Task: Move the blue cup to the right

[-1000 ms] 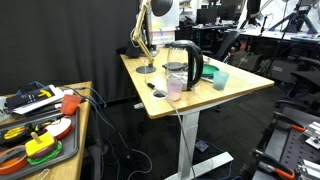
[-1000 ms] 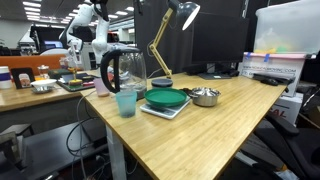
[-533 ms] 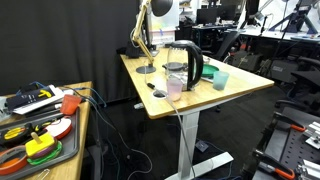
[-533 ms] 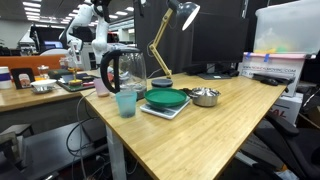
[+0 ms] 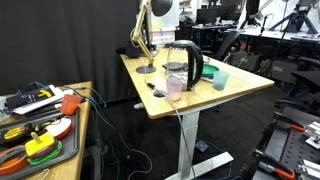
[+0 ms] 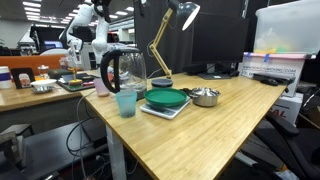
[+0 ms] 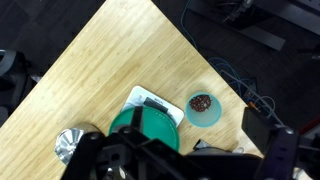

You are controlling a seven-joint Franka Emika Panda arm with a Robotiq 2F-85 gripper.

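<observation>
The blue cup stands on the wooden desk near its front edge, next to the clear kettle. In the wrist view the blue cup is seen from above with dark brown bits inside. My gripper hangs high above the desk, its dark fingers spread wide at the bottom of the wrist view, open and empty, with the cup just beyond them. Both exterior views show part of the gripper at the top edge.
A green plate lies on a white scale beside the cup. A metal bowl, a pale pink cup and a gold desk lamp also stand on the desk. Cables hang off the desk edge.
</observation>
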